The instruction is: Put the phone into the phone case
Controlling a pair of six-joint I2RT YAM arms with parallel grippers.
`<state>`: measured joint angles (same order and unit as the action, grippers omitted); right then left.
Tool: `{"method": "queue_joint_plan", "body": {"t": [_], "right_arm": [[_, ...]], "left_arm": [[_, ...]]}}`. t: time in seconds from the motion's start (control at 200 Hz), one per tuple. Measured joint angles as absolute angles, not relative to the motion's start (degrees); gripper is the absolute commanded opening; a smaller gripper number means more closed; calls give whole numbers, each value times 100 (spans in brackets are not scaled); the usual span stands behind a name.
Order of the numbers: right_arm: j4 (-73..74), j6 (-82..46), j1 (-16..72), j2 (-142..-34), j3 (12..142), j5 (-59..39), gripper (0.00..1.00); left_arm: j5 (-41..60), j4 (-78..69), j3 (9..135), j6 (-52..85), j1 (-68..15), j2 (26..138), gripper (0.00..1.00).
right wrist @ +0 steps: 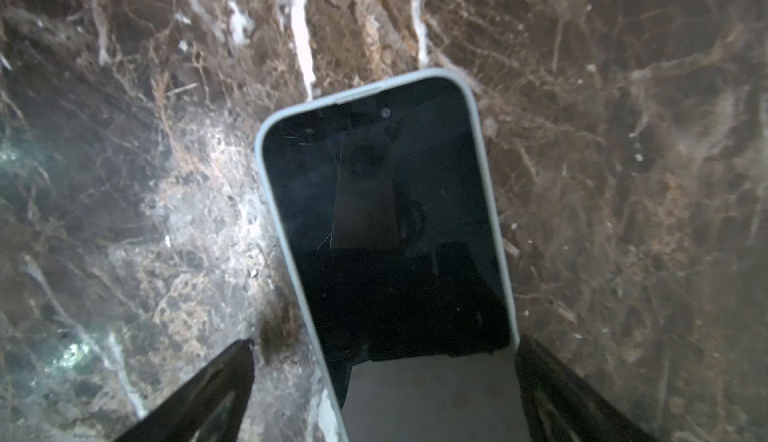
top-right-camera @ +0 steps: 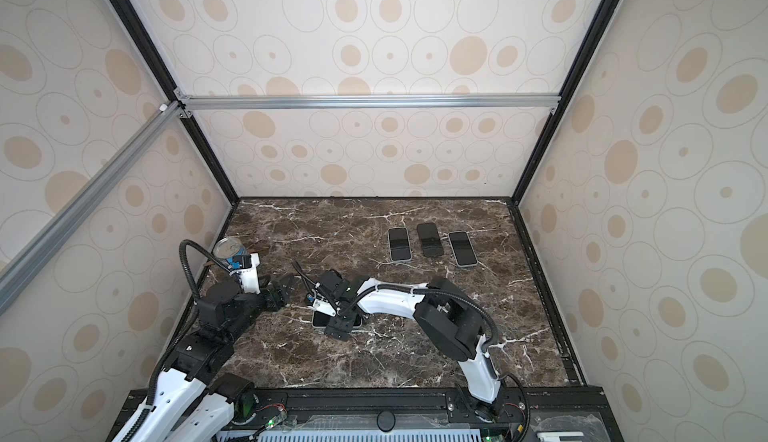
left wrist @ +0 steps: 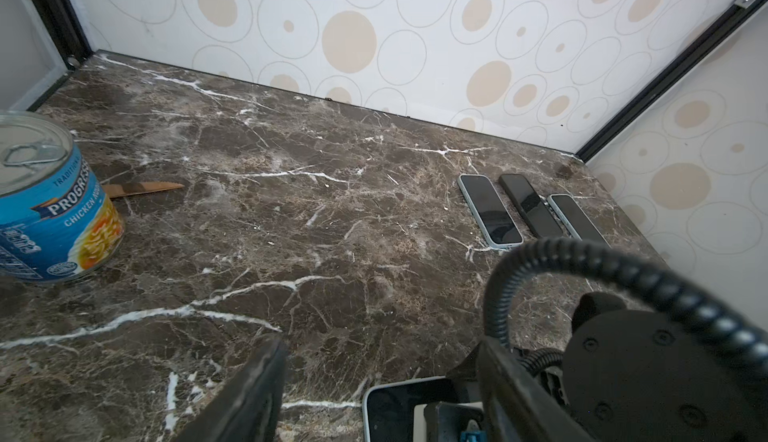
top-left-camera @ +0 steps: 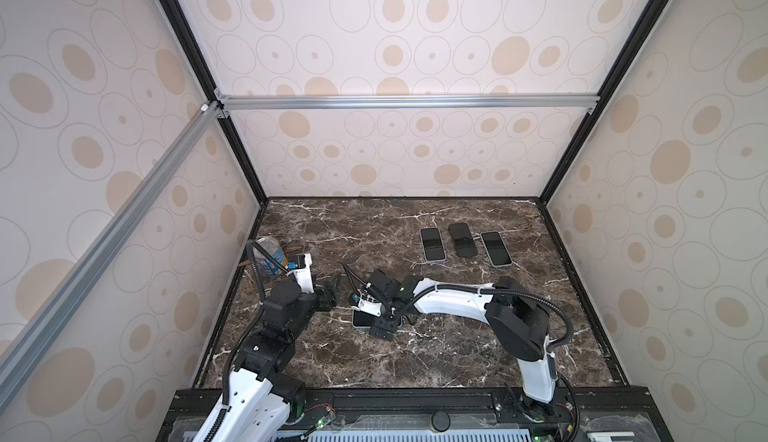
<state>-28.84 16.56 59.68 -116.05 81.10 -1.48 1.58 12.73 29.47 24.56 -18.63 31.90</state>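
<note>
Nearest the camera head, both arms are standing at the near edge of the marble table and reaching inward. Just beyond, near the middle, the right gripper is hovering over the phone. Its jaws are standing wide apart and clamping nothing. In the right wrist view 1 finger is sitting just beside the phone's edge, while the other is standing clear.

The phone is lying flat, screen up, and looks already seated in the pale phone case, whose rim is wrapping every edge on show. The end under the gripper is hidden, so a corner there may not be seated. The close finger could catch the rim on lifting, dragging the case or popping a corner loose.

The phone's long axis is running roughly left to right, its left end showing in both top views. In the wrist view its earpiece end is pointing away from the fingers.

Slightly farther left, the left gripper is hanging near that end, jaws parted and empty.

Farther back, a soup can and wooden knife are sitting far left. 3 spare phones are lying far right.
</note>
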Motion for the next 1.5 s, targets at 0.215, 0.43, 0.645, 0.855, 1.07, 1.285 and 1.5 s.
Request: {"method": "queue_joint_plan", "body": {"t": [0.215, 0.43, 0.645, 0.855, 1.07, 1.285, 1.5], "right_arm": [[-3170, 1660, 5944, -11981, 8687, -292, 100], [-3494, 1667, 5911, -12283, 9072, -325, 100], [-3791, 1682, 5874, -12416, 9325, -191, 95], [-3975, 1706, 5859, -12503, 9476, -242, 87], [-4029, 1337, 5669, -12547, 9555, -156, 74], [-4158, 307, 5057, -12881, 10127, 89, 67], [-4593, -963, 4464, -13566, 11301, 456, 69]], "left_arm": [[99, 1269, 2943, 2456, -1859, 3170, 75], [89, 1267, 2936, 2456, -1831, 3170, 75], [91, 1264, 2936, 2456, -1796, 3170, 75], [93, 1262, 2936, 2456, -1763, 3173, 76], [89, 1260, 2934, 2456, -1732, 3177, 76], [84, 1258, 2928, 2456, -1699, 3205, 76], [71, 1258, 2928, 2456, -1682, 3208, 76]]}}
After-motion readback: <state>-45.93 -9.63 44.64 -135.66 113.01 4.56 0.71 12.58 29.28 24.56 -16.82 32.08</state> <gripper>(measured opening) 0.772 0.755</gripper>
